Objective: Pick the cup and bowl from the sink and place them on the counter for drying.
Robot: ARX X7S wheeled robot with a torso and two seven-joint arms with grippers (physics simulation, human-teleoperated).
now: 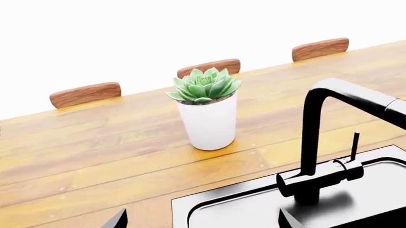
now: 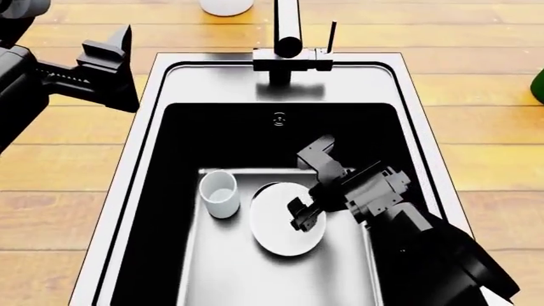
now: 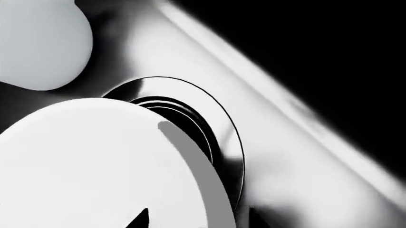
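Note:
The sink (image 2: 151,89) holds the white cup (image 2: 219,193), upright on the steel floor at the left. It shows as a blurred white shape in the right wrist view (image 3: 38,42). The white bowl (image 2: 276,233) lies beside it and looks tipped up on its right side. My right gripper (image 2: 304,213) is down in the basin, one finger inside the bowl (image 3: 82,166) and one outside its rim, not yet closed on that rim (image 3: 198,221). My left gripper (image 2: 119,70) is open and empty above the counter (image 2: 68,166), left of the sink (image 1: 201,223).
The black faucet (image 2: 287,38) stands at the sink's back rim (image 1: 314,142). A white pot with a green succulent (image 1: 208,114) sits on the counter behind it. The round drain (image 3: 190,118) shows under the bowl's edge. Wooden chair backs (image 1: 85,94) line the far counter edge.

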